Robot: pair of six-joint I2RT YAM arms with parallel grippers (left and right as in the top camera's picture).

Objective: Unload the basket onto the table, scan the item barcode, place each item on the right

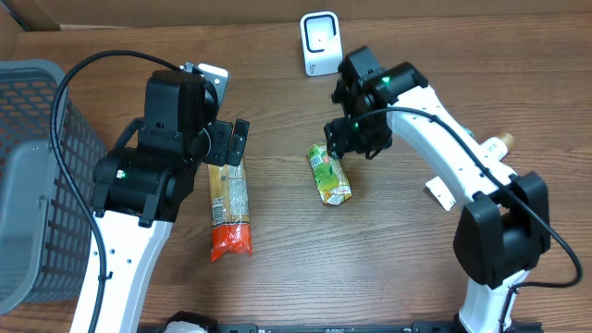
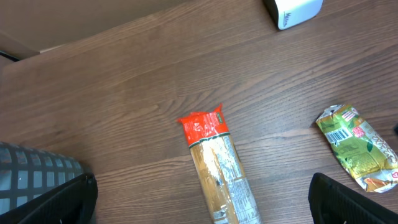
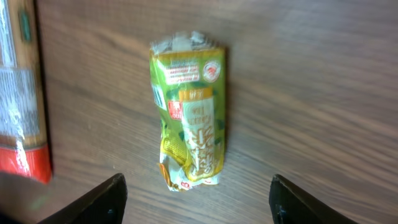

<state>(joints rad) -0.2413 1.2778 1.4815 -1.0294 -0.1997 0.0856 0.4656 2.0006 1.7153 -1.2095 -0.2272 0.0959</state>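
Right wrist view: the right claw (image 3: pixel 198 202) hangs spread wide and grips nothing. The green snack pouch (image 3: pixel 189 112) lies flat on the surface (image 3: pixel 323 93) just ahead, centred between the fingers. The left claw (image 2: pixel 205 208) gapes too, empty, over the pasta packet (image 2: pixel 217 180).

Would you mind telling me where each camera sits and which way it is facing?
Overhead: above the table, looking down; both arms, the left hand and right hand show.
Left wrist: on the left arm, facing down at the pasta packet; its fingertips show at the bottom corners.
Right wrist: on the right arm, looking down at the green packet; its fingertips show below.
Shared: both wrist views hold both packets.
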